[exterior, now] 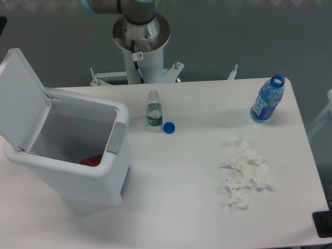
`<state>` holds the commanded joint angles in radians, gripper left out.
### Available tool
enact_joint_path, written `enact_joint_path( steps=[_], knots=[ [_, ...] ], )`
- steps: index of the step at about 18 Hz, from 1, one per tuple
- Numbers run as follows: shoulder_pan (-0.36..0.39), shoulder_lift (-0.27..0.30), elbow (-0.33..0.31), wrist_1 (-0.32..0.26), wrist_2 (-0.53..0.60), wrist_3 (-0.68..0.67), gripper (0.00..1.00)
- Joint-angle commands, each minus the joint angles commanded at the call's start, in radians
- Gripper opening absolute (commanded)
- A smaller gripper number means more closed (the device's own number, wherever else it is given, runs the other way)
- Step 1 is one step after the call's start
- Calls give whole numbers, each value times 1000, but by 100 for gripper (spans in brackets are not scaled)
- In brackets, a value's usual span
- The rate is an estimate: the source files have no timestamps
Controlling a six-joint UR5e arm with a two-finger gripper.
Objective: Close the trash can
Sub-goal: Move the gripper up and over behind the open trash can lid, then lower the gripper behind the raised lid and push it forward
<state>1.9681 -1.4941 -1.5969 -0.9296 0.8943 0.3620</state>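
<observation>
Jaws are out of sight — only a dark sliver shows at the far left edge of the picture, too little to identify, so whether they stand open or closed cannot be told. What does show of the robot is its pale base column (141, 49) rising behind the far edge of the table (176, 207), with a bit of the arm's joint at the top of the frame. The trash can (72, 155) sits on the left part of the table, a big white bin with rounded corners, turned a little askew to the table's edges. Its lid (21, 96) is up, standing tilted back on the left side of the bin, so the mouth is wide open. A grey latch tab (116, 138) sits on the right rim of the bin. Inside, low down near the bottom, something red (91, 161) lies partly hidden by the near wall. Just right of the bin, toward the far side, a small clear bottle (153, 110) with a green label stands upright and uncapped, and a blue cap (168, 127) lies on the table just beside it, to its near right. Well apart, by the far right corner, a larger blue bottle (267, 99) stands upright. Nearer and on the right — a loose heap of crumpled white tissue (244, 176) lies flat on the table.
</observation>
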Motion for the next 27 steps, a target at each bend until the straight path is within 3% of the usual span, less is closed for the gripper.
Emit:
enact_joint_path(
  steps=[14,27],
  knots=[
    [-20,-31,-26,-2,17,11,100],
    [5,-29,-34,-2,146,18,100]
  ],
)
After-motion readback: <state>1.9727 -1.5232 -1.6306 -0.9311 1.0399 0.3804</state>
